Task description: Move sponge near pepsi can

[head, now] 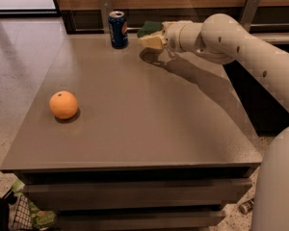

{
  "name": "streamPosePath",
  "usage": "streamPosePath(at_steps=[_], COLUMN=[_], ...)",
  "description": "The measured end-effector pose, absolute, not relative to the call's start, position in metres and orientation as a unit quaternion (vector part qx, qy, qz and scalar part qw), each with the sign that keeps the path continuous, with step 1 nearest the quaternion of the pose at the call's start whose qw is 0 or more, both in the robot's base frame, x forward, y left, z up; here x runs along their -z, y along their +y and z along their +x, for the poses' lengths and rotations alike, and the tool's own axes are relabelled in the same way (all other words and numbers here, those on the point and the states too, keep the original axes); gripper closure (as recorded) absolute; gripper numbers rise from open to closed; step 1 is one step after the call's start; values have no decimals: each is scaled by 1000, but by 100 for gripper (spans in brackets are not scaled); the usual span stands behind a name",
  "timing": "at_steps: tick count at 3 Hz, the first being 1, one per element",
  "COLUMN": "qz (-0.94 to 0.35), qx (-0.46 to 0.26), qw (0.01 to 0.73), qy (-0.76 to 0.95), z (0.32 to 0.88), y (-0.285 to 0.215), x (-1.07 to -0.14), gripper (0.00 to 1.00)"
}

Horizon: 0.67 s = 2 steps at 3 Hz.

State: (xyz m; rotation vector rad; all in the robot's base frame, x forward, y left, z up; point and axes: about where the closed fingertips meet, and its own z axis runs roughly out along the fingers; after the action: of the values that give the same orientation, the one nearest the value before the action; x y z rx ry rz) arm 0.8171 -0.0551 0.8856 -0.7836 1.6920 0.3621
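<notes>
The sponge (148, 30), green side up, is being clamped between the fingers of the gripper (153, 37). It is hovering over the table's (135, 129) far edge, just beside the pepsi can (118, 29). An orange (63, 105) is lying well apart.

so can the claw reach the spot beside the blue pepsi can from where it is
Probably yes. The claw, shut on the green-topped yellow foam sponge, hangs close beside the upright dark blue pepsi can with nothing between them; the round orange fruit sits far off on the grey tabletop.
</notes>
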Motion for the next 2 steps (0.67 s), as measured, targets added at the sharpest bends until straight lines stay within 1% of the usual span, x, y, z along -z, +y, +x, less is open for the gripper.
streamPosePath(at_steps=[2], qz=[-336], qx=[-157], qw=[580], qy=[725], z=[817], y=[-51], x=[-884], gripper=[54])
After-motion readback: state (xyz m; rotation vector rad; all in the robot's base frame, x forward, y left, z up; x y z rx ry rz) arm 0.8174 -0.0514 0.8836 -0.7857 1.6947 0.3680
